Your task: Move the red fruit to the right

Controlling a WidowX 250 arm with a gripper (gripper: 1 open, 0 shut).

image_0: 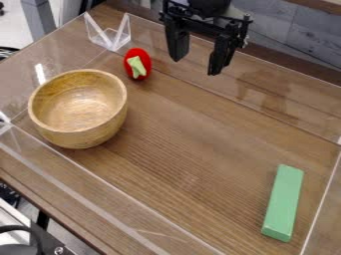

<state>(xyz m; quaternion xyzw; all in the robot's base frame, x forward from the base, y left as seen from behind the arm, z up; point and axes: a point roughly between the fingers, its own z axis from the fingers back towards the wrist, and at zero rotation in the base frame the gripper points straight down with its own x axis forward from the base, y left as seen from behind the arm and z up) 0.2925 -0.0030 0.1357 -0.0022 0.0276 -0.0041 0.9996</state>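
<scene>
My gripper (200, 62) hangs jaws apart, right of the red fruit (138, 66); descending off-centre, I risk knocking it toward the wooden bowl (79, 108).

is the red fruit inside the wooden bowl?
No, the red fruit sits on the table just beyond and to the right of the wooden bowl, which looks empty.

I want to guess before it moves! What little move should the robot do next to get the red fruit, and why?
Probably slide the pincer left until it is over the red fruit, then lower it. The pincer is open and pointing down, but it hangs to the right of the fruit and holds nothing. The fruit sits near the wooden bowl, not yet moved.
</scene>
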